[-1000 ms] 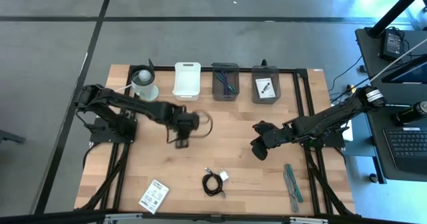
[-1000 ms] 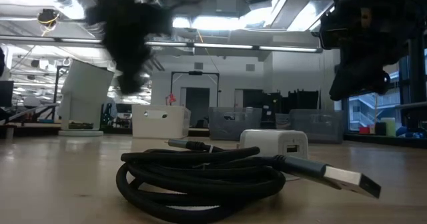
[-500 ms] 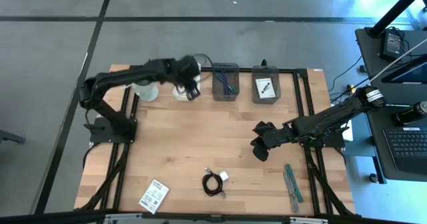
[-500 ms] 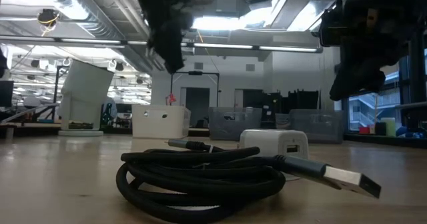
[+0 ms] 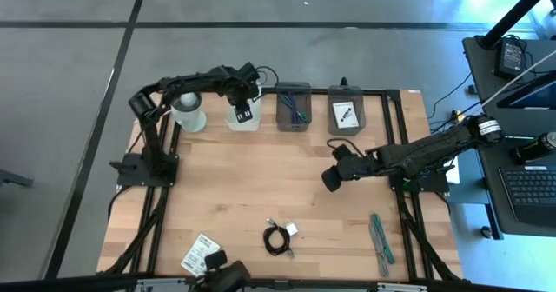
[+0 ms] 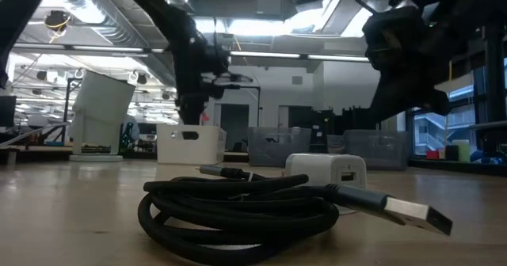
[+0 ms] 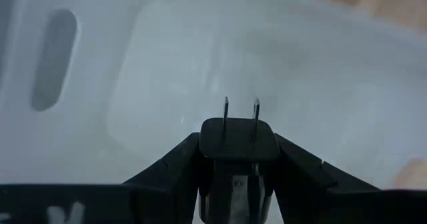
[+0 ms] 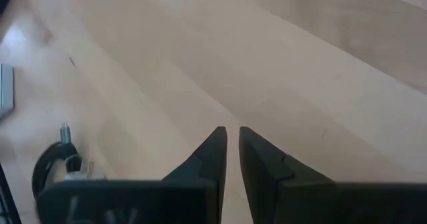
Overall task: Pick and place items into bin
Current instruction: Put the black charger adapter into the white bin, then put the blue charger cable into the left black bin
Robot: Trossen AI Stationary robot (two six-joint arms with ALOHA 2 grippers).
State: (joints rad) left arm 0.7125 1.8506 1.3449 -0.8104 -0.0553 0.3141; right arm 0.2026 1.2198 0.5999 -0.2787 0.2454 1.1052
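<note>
My left gripper [image 5: 243, 115] hangs over the white bin [image 5: 244, 95] at the table's far edge, shut on a small black cube [image 7: 238, 139] with two metal prongs. My right gripper [image 5: 331, 180] hovers above bare wood right of centre, its fingers [image 8: 232, 141] shut with nothing between them. Near the front edge a black coiled cable [image 5: 277, 239] lies flat beside a white plug block [image 5: 292, 229]. A white printed card [image 5: 200, 255] lies at the front left. Teal strips [image 5: 380, 239] lie at the front right. My left gripper pinches the black cube by its two opposite side faces [image 7: 208, 144], one finger on each. The fingers come from above, pointing steeply down. The cube is lifted clear, prongs [image 7: 240, 109] pointing down toward the floor of the white bin [image 7: 167, 97].
A white cup [image 5: 188, 109] stands left of the white bin. Two grey bins [image 5: 293, 107] [image 5: 346, 111] stand to its right, one with coloured tools, one with a white packet. A dark object [image 5: 221, 279] pokes in at the table's near edge.
My left gripper has swung from the table's middle toward the far edge and now hangs over the white bin, still shut on the black cube. My right gripper has shifted a little toward the far edge and rolled at the wrist.
</note>
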